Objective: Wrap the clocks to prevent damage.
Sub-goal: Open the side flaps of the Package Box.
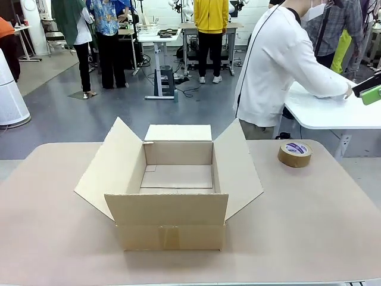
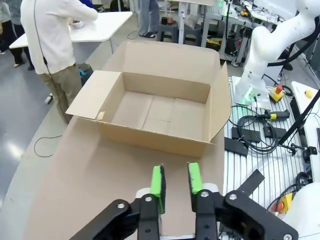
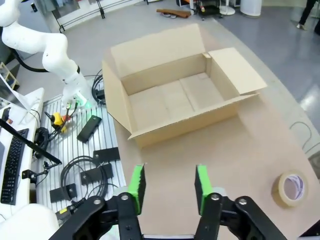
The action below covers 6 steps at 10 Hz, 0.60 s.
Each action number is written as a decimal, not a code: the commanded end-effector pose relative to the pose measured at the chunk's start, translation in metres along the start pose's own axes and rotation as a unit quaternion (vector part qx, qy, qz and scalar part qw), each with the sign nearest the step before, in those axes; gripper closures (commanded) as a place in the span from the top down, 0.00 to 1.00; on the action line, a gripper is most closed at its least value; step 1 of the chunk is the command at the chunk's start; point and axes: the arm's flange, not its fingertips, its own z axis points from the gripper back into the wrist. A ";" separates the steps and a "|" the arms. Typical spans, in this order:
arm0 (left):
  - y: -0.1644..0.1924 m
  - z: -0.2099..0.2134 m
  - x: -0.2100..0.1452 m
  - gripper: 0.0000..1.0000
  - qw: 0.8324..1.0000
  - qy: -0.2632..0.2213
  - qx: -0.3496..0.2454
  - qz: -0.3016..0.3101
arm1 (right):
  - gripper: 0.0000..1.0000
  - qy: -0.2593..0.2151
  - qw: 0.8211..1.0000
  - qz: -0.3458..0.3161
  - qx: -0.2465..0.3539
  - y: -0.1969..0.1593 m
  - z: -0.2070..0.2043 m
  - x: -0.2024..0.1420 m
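Note:
The clocks are out of view. An open cardboard box [image 1: 169, 223] stands in the middle of the table with all its flaps spread and nothing inside. In the left wrist view my left gripper [image 2: 175, 172] hovers above the table short of the box [image 2: 165, 87], its green pads a narrow gap apart and holding nothing. My right gripper [image 3: 168, 175] hangs over the table on the other side of the box [image 3: 200, 117], its pads also a narrow gap apart and empty.
A roll of brown tape [image 1: 294, 154] lies flat at the table's far right [image 3: 291, 188]. A person in white [image 1: 280, 65] stands beyond the far edge, turned to a white side table [image 1: 333, 110]. Bare tabletop [image 1: 309, 226] surrounds the box.

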 end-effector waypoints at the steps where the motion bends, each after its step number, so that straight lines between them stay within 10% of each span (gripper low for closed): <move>1: 0.002 -0.001 0.002 0.00 1.000 -0.008 -0.003 -0.015 | 0.00 0.011 1.000 0.007 -0.005 -0.001 -0.006 -0.005; 6: 0.002 -0.002 -0.001 0.00 1.000 0.004 -0.011 -0.023 | 0.00 0.017 1.000 -0.009 -0.012 -0.003 -0.007 -0.008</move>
